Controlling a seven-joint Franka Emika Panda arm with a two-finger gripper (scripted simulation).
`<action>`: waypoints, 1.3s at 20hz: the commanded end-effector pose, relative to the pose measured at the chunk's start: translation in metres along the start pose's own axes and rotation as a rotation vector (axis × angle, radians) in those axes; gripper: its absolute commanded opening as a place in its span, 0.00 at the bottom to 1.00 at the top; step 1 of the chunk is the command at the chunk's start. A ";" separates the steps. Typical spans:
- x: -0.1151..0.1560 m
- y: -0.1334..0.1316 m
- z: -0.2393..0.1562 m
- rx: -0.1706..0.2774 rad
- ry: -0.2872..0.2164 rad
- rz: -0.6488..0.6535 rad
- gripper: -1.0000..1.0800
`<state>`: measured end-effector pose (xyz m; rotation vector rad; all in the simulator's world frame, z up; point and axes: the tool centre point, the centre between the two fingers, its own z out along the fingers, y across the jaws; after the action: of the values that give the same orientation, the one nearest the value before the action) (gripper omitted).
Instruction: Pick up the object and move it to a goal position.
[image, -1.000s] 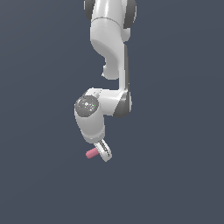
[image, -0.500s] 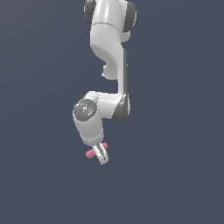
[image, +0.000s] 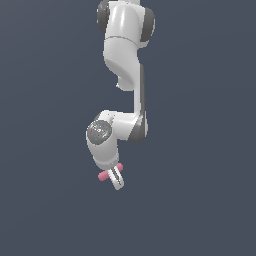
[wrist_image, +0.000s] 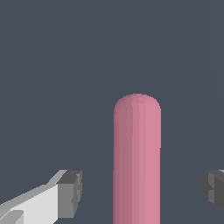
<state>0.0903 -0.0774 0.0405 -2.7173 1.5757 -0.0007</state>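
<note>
You see the white arm (image: 125, 75) reaching down from the top of the exterior view, bent at a joint with a dark round cap (image: 99, 131), over a plain dark grey ground (image: 200, 200); no worktop edge can be made out.

At the arm's lower end the hand (image: 117, 179) points downward and slightly toward the exterior view's right. In the wrist view the hand (wrist_image: 140, 192) stands wide: one finger (wrist_image: 65, 194) with its grey pad lies to one side and the other pad (wrist_image: 214, 190) at the far edge, each with clear grey ground between it and the stick. Neither pad touches anything that you can see.

The pink stick (wrist_image: 137, 162) runs lengthwise between the two fingers in the wrist view, its rounded end pointing away from the camera; it sits nearer the middle than either pad. In the exterior view the stick (image: 105, 174) shows as a short pink bar crossing behind the fingers, jutting toward the exterior view's left. Whether it rests on the ground you cannot tell.
</note>
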 end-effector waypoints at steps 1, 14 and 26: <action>0.000 0.001 0.013 -0.001 0.000 0.001 0.96; 0.000 -0.001 0.022 -0.001 0.000 0.002 0.00; -0.001 0.005 0.018 -0.001 0.000 0.002 0.00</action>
<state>0.0874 -0.0784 0.0211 -2.7167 1.5782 0.0008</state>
